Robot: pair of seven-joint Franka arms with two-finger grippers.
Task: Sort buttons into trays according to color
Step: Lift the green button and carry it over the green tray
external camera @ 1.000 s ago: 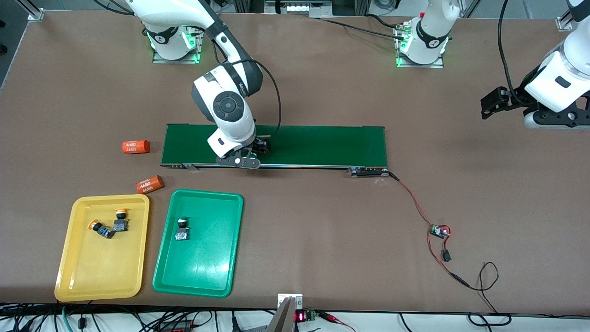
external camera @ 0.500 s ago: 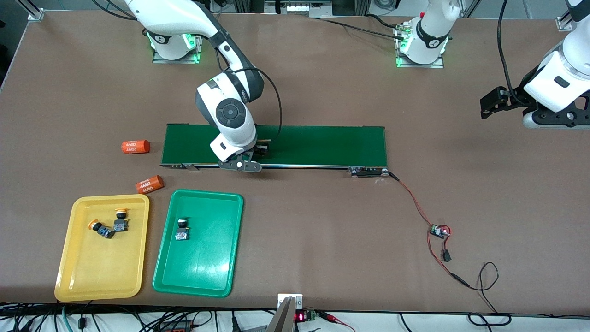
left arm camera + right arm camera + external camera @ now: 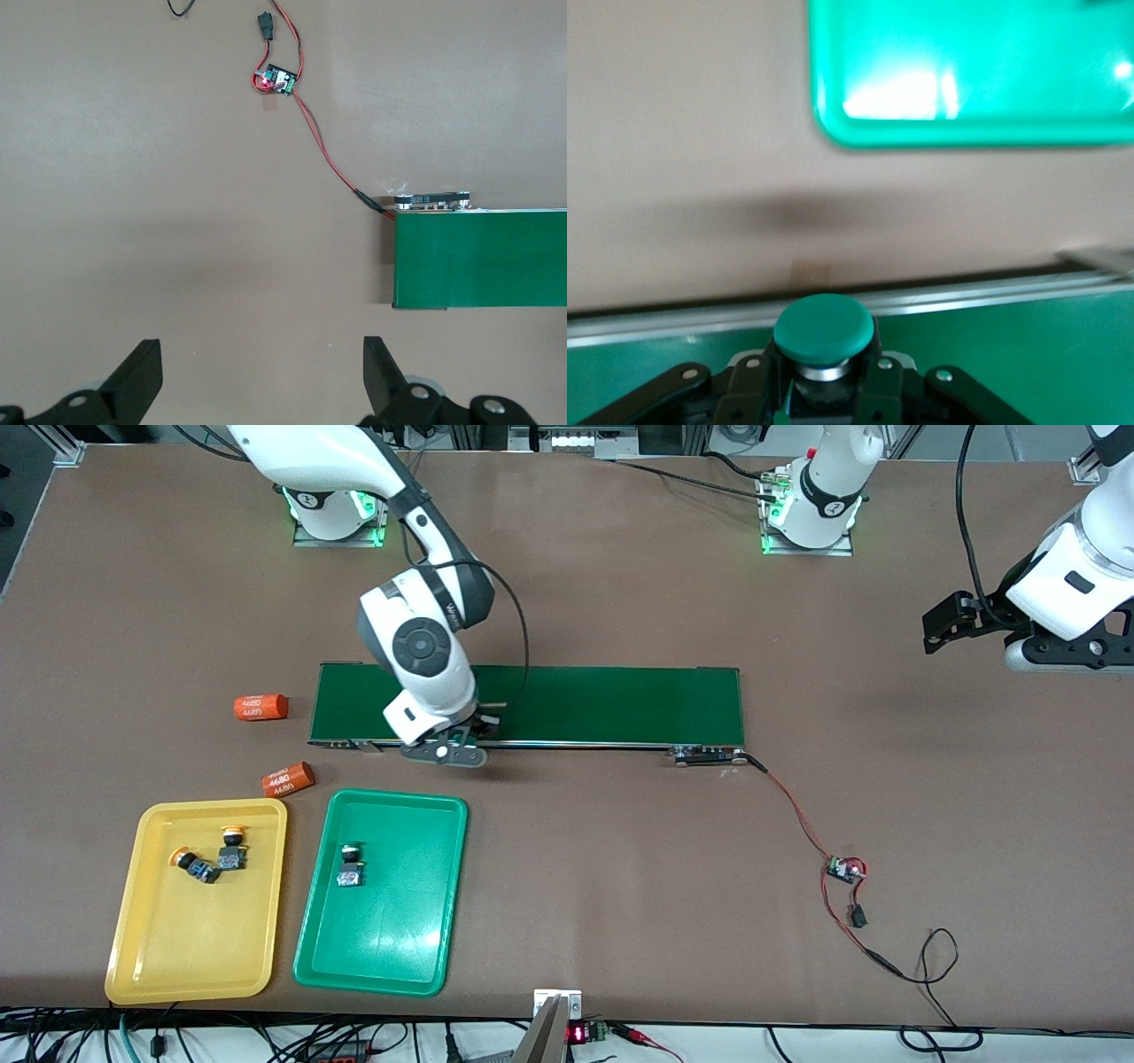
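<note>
Right wrist view shows the right tool (image 3: 824, 390) clamped on a green-capped button (image 3: 824, 329) over the conveyor belt (image 3: 602, 704); carry it level to the green tray (image 3: 416, 921). Left tool (image 3: 257, 390) waits open.

Table (image 3: 620, 921): matt brown, smooth, faint even sheen only.

Green tray (image 3: 416, 921): glossy plastic, bright glare patches on its floor in my right wrist view (image 3: 966, 88). Yellow tray (image 3: 177, 948): same smooth plastic, softer shine.

Belt (image 3: 611, 704): dark green, matt, flat; bright metal rail along its edge nearer the front camera (image 3: 966, 297).

Button in my right gripper (image 3: 824, 403): green cap (image 3: 824, 326), smooth plastic, satin; shiny metal collar under it. My fingers (image 3: 682, 390): black, matt, silver screw heads.

My left fingers (image 3: 142, 376): matt black.

Cylinders (image 3: 260, 707): orange, slightly glossy, white print.

Arm shells (image 3: 425, 664): glossy white plastic.
</note>
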